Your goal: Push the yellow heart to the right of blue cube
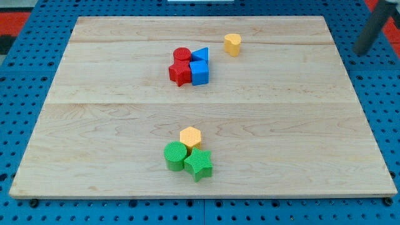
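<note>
No writing or labels anywhere that I can read. The small yellow plastic heart [232,44] sits on the pale wooden counter [94,125], up and right of the blue plastic cube [199,72], apart. My tip [359,51], far right of the cube, holds nothing.

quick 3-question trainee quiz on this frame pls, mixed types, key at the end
1. True or false: the yellow heart touches the blue cube.
2. Which block sits directly at the view's left of the blue cube? A) red star B) green star C) yellow hexagon
3. Fill in: my tip is off the board's ____ edge, at the view's top.

Key: 1 false. 2 A, the red star. 3 right.
</note>
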`<state>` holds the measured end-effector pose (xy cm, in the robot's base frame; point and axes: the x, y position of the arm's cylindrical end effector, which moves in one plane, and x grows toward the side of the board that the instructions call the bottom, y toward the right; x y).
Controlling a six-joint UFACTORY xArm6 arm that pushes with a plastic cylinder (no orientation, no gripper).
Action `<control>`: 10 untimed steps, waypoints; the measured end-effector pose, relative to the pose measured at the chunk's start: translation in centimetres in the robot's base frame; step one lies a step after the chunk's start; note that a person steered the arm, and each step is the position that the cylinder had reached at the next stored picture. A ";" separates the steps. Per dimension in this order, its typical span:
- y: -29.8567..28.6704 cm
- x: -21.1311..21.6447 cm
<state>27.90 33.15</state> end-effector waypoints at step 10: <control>-27.3 1.4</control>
<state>29.33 5.86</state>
